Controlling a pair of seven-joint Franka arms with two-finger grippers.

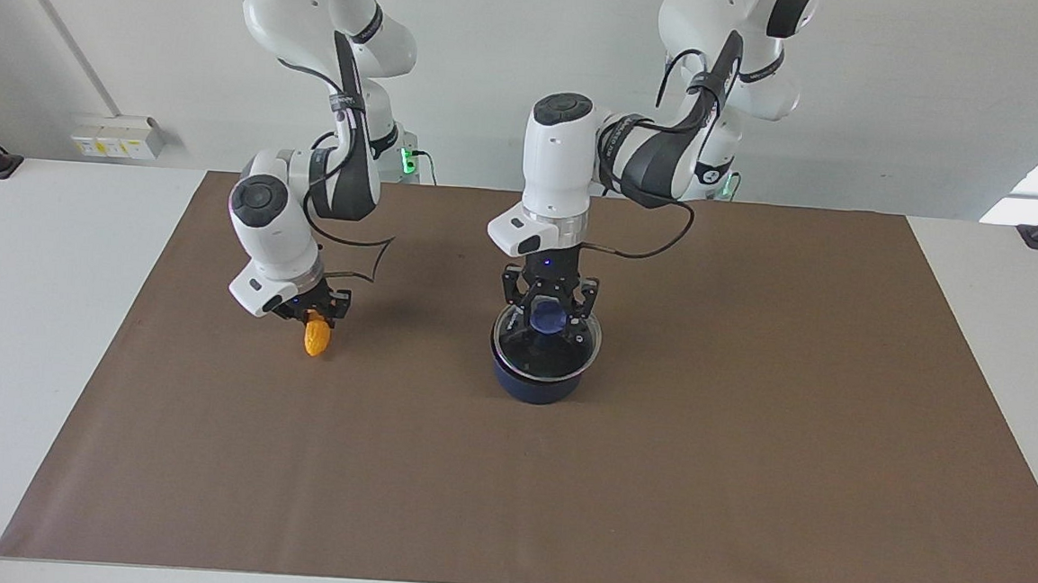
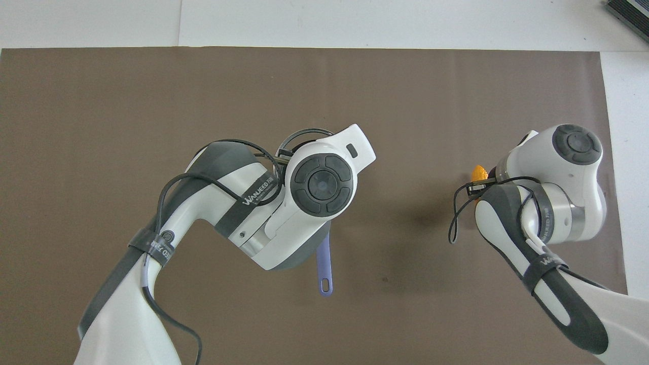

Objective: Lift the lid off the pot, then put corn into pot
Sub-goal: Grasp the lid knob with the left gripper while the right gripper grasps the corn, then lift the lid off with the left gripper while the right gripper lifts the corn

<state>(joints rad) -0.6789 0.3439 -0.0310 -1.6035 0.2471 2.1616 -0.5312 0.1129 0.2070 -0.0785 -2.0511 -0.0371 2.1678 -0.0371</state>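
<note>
Facing view: two white arms at work over a brown mat [image 1: 744, 449], the pot as landmark.
Pot [image 1: 536, 378]: dark navy saucepan, standing about mid-mat; its rim is uncovered on the side away from the robots.
Pot handle [image 2: 324, 271]: seen from overhead, a long blue-purple handle pointing toward the robots, only its pot end hidden under the left arm.
Lid [image 1: 547, 343]: clear glass disc with a metal rim, raised just above the pot and tilted, not seated.
Left gripper [image 1: 547, 311]: straight over the pot, fingers pinching the lid's blue knob [image 1: 547, 316].
Corn [image 1: 315, 337]: yellow-orange cob, well apart from the pot toward the right arm's end of the mat, hanging end-down clear of the mat; from overhead only a tip shows [image 2: 477, 172].
Right gripper [image 1: 313, 313]: over the mat there, fingers clamped on the corn's upper end.
</note>
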